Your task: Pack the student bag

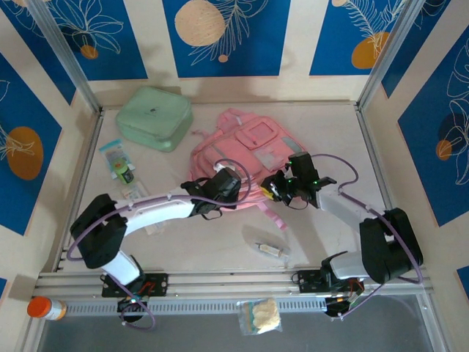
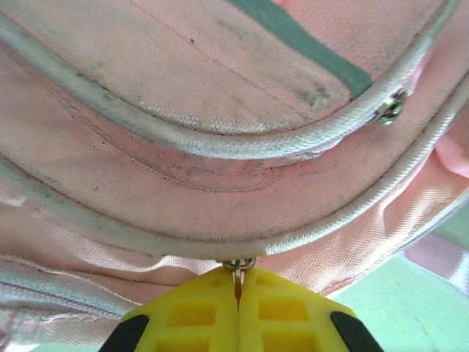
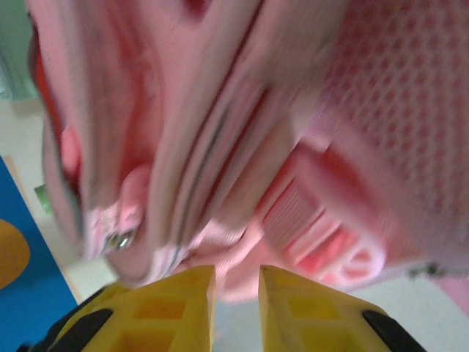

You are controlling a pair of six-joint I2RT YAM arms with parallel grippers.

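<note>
One student bag (image 1: 245,158) on counter (image 1: 220,246), mint case (image 1: 154,117) off its far-left corner; left end effector (image 2: 238,282) clamped on zip pull (image 2: 239,266) at bag's near edge; right end effector (image 3: 237,282) slightly apart beside bag; prob. unzipping; next: steady pull along track.

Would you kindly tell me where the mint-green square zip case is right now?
From the top external view, the mint-green square zip case lies at the table's far left corner, just left of the large pink fabric backpack.
</note>
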